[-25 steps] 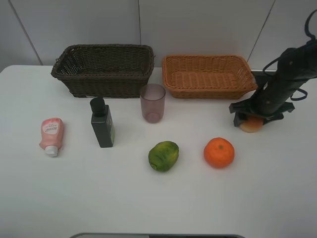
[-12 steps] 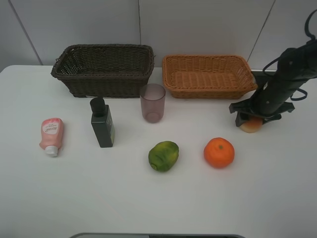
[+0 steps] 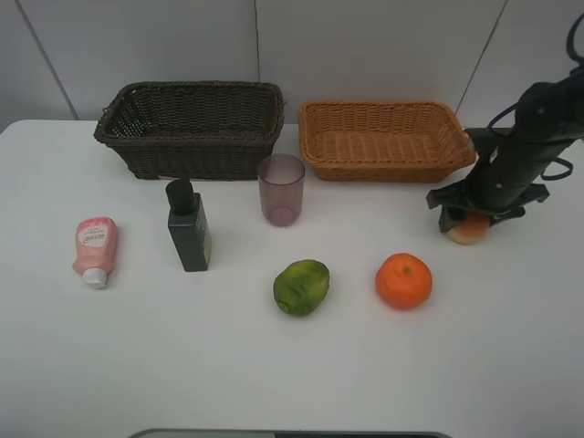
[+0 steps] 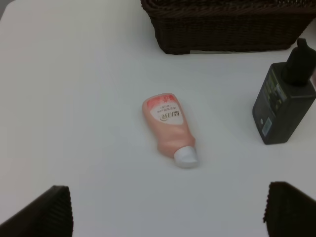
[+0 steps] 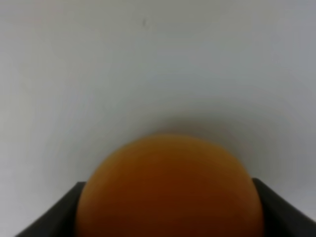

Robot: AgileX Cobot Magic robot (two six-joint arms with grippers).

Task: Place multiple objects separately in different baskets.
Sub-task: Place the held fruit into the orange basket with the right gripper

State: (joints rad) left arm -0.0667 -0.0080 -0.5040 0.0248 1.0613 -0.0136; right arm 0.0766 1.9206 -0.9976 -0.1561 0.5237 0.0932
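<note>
Where it hangs beside the orange-tan basket [image 3: 383, 137], the right pincer [image 3: 469, 221] is clamped on the peach [image 3: 469, 234]. The fruit fills the gap between its fingers [image 5: 284, 212].

A plain white counter [image 3: 511, 347] spreads beneath the right hand [image 3: 470, 222] and out on every side of it. Behind the hand, past the counter's far edge, stands a pale grey wall [image 3: 365, 46] split by thin dark seams [image 3: 256, 46]. Well apart from the hand, at the counter's near edge, lies a dark grey strip [image 3: 292, 434].
</note>
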